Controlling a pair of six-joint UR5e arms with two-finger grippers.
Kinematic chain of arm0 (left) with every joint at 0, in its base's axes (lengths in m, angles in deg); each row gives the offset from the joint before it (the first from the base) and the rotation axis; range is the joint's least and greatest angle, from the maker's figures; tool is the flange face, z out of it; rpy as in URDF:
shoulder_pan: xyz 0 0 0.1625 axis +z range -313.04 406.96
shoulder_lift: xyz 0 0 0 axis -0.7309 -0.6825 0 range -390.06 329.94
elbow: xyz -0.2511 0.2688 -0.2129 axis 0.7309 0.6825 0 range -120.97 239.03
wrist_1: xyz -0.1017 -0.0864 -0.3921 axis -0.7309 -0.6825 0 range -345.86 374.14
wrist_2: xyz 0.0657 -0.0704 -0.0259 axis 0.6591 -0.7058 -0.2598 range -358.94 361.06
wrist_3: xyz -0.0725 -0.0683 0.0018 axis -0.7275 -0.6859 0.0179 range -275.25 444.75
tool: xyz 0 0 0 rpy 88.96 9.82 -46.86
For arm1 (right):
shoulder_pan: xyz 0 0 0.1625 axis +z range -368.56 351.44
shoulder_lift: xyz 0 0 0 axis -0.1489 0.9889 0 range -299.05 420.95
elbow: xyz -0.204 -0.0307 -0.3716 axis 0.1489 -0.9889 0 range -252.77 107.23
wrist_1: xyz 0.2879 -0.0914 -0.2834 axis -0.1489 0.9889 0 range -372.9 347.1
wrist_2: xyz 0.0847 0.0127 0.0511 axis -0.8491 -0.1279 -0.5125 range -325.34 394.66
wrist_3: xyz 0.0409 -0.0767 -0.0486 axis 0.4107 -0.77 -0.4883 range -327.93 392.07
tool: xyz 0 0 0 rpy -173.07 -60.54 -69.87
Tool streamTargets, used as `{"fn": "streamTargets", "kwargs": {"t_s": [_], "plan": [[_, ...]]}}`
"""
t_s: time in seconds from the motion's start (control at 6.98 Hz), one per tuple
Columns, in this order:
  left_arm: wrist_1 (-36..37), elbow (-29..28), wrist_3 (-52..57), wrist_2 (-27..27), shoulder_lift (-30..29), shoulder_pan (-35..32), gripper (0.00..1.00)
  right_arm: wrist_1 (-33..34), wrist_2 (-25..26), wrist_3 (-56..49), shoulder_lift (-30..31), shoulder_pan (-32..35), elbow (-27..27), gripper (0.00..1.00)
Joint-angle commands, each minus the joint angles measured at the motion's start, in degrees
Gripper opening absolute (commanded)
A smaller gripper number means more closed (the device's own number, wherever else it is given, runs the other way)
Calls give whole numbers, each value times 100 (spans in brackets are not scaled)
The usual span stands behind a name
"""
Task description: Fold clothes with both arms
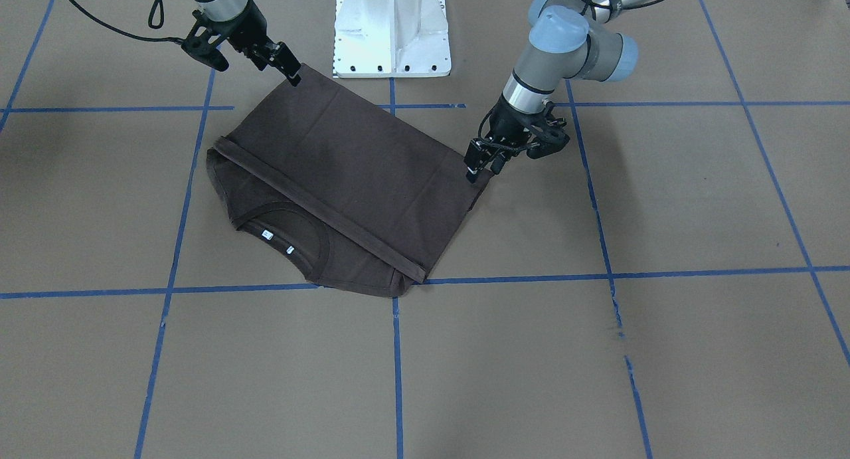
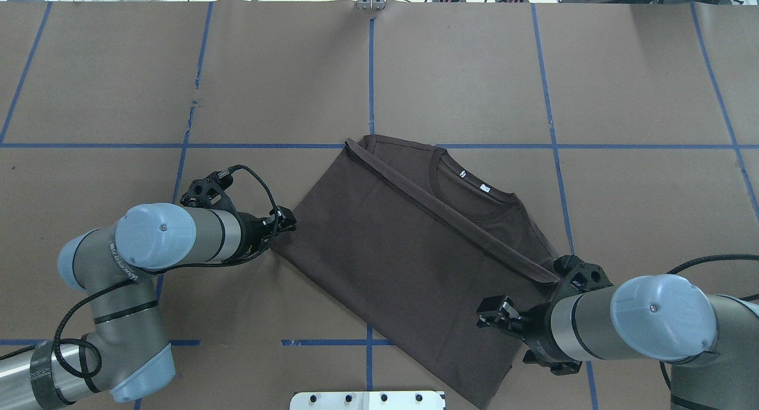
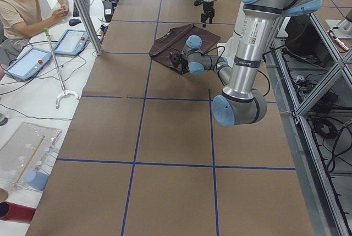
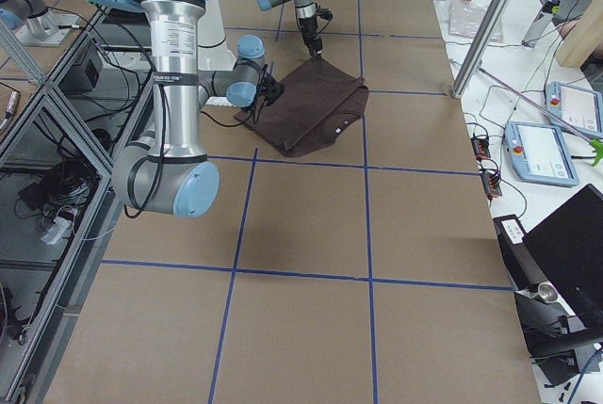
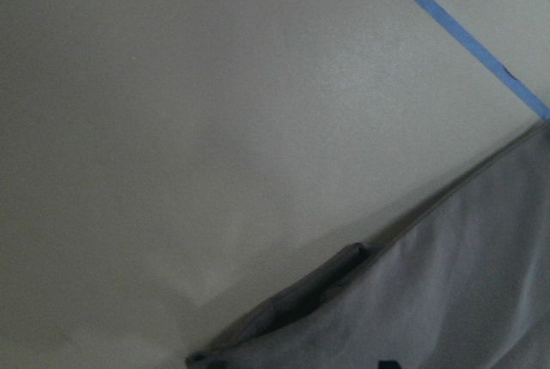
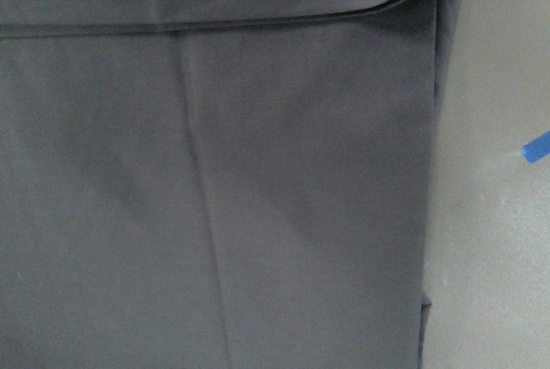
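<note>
The dark brown T-shirt (image 1: 358,160) lies flat on the table, turned diagonally. Its lower half is folded up, so the hem (image 1: 319,210) runs just under the collar (image 1: 292,226) with its white tags. My left gripper (image 1: 477,172) stands at the shirt's side corner, fingers slightly apart, holding nothing; in the overhead view it (image 2: 289,220) sits at the shirt's left corner. My right gripper (image 1: 292,74) hovers by the corner nearest the pedestal and looks open over the shirt (image 2: 403,244) in the overhead view (image 2: 492,314). Both wrist views show cloth (image 6: 258,171) and no fingers.
The white pedestal base (image 1: 392,34) stands just behind the shirt. Brown paper with blue tape lines (image 1: 396,353) covers the table. A seated person (image 3: 25,5) and tablets (image 3: 27,62) are beyond the left table edge in the left view.
</note>
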Motion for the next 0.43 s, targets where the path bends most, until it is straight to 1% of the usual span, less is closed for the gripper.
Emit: {"fn": "streamTargets", "kwargs": {"t_s": [0.0,0.29], "plan": [[283,0,2,144,2,3,73,6,0,8,4,9,-4,100],[293,-18,2,144,-59,90,72,-3,-9,8,13,35,-4,100]]}}
